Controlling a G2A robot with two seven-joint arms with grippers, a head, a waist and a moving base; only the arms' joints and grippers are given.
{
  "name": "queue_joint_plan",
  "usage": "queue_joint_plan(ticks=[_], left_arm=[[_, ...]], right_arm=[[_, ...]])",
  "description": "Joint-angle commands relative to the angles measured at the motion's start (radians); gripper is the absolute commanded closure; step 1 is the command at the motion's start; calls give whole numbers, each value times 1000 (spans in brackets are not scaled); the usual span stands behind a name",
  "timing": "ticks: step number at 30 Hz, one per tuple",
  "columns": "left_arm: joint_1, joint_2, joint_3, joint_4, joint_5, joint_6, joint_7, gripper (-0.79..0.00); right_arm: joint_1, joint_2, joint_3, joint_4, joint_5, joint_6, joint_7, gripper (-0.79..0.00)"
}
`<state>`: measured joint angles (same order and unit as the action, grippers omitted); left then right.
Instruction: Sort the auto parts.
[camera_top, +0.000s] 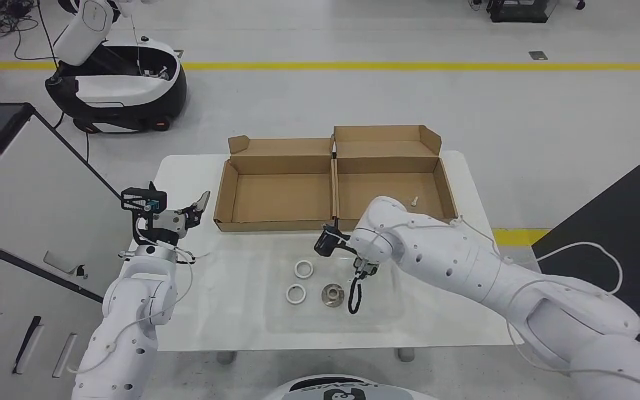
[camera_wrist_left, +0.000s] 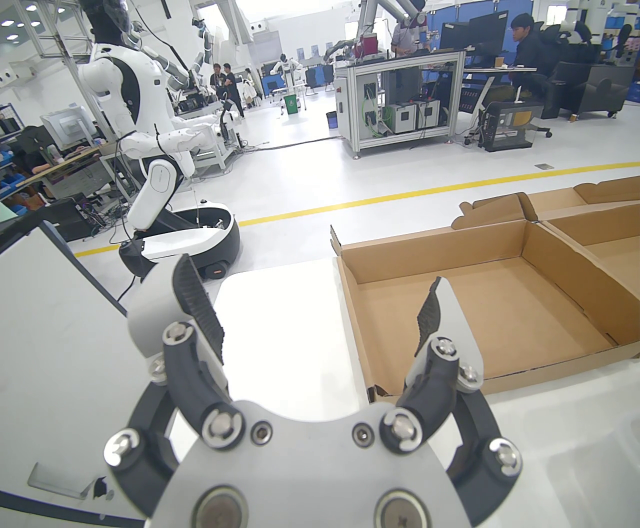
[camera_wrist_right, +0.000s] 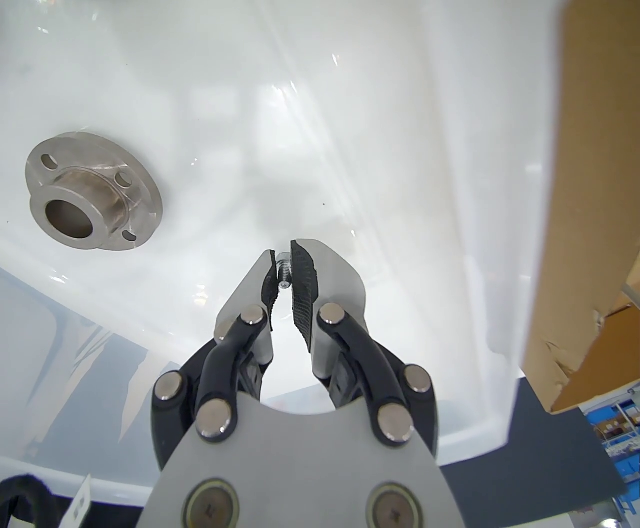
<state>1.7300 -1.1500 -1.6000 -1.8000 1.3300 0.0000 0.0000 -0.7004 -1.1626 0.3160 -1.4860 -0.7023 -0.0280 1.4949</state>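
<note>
The right gripper (camera_wrist_right: 283, 250) was closed down to a narrow gap on a small threaded bolt (camera_wrist_right: 283, 274), which was pinched between its ribbed pads just beside the metal flange (camera_wrist_right: 92, 197) and low over the white table (camera_wrist_right: 350, 125). The flange sat flat on its disc with the bore facing up, and nothing touched it. One white ring (camera_top: 296, 294) lay near the flange on the side away from that gripper, and a second white ring (camera_top: 303, 268) lay just beyond it. Behind the flange stood the left cardboard box (camera_top: 275, 197) and the right cardboard box (camera_top: 380, 190), touching side by side and both open. The left gripper (camera_top: 195, 208) was well apart from the flange, past the left box's outer wall, with its fingers spread wide and holding nothing.
</note>
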Motion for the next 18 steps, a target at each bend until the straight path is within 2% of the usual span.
queue_joint_plan(ticks=[1,18], left_arm=[[0,0,0,0,0,0,0,-785],[0,0,0,0,0,0,0,-785]], right_arm=[[-2,0,4,-2,-5,-1,5,0],[-22,-1,44,-43,-32,-17,29,0]])
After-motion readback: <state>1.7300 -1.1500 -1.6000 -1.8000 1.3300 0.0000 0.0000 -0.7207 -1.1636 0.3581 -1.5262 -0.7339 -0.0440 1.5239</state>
